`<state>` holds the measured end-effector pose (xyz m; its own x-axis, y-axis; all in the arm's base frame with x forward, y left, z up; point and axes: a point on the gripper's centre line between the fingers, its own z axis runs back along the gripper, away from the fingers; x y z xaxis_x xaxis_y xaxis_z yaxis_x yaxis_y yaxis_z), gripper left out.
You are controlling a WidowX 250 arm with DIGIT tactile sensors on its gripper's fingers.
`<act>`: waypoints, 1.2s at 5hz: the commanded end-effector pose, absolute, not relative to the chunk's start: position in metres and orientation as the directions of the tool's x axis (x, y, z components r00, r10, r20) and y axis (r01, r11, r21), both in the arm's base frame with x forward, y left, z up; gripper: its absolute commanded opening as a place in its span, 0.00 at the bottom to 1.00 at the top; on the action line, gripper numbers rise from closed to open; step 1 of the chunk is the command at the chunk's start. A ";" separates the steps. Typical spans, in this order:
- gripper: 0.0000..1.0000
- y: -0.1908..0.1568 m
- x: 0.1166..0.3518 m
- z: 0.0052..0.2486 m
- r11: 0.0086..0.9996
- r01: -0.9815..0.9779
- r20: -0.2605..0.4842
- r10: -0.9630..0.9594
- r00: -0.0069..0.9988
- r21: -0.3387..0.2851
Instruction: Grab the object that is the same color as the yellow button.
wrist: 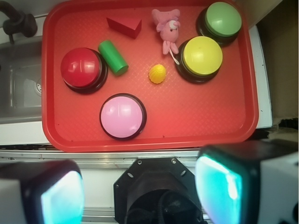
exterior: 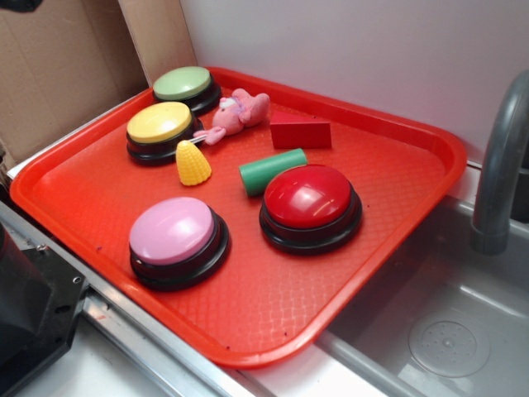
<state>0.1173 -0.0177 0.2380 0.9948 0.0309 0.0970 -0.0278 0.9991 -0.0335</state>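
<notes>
The little yellow corn (exterior: 193,163) stands on its flat end on the red tray (exterior: 347,273), with its point up. It sits just beside the yellow button (exterior: 160,126), and the corn and that button are the same color. From above, the corn (wrist: 157,73) looks like a small bumpy ball. The pink plush toy (wrist: 167,25) lies close by, and its thin tail reaches down between the corn and the yellow button (wrist: 202,56). The green cylinder (wrist: 113,57) is on the corn's other side, with some bare tray between them.

The gripper (wrist: 140,186) hangs high up, well apart from the tray, over its near edge. Its two fingers are spread wide and hold nothing.

So the grab has likely not started yet. Next, the gripper probably needs to go out over the corn and come straight down with one finger on each side. It should take care not to catch the tail or bump the yellow button.
</notes>
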 end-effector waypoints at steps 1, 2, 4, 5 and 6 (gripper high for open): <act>1.00 -0.018 0.117 0.238 0.999 -0.028 0.097 0.031 0.995 -0.033; 1.00 -0.020 0.130 0.232 0.994 -0.108 0.085 0.110 0.990 -0.036; 1.00 -0.015 0.164 0.195 0.947 -0.315 0.070 0.319 0.945 -0.056; 1.00 -0.008 0.179 0.178 0.894 -0.445 0.051 0.447 0.893 -0.047; 1.00 -0.003 0.196 0.153 0.779 -0.624 0.083 0.627 0.775 -0.058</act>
<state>0.1939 -0.0073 0.1440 0.7722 0.6333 0.0525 -0.6324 0.7739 -0.0333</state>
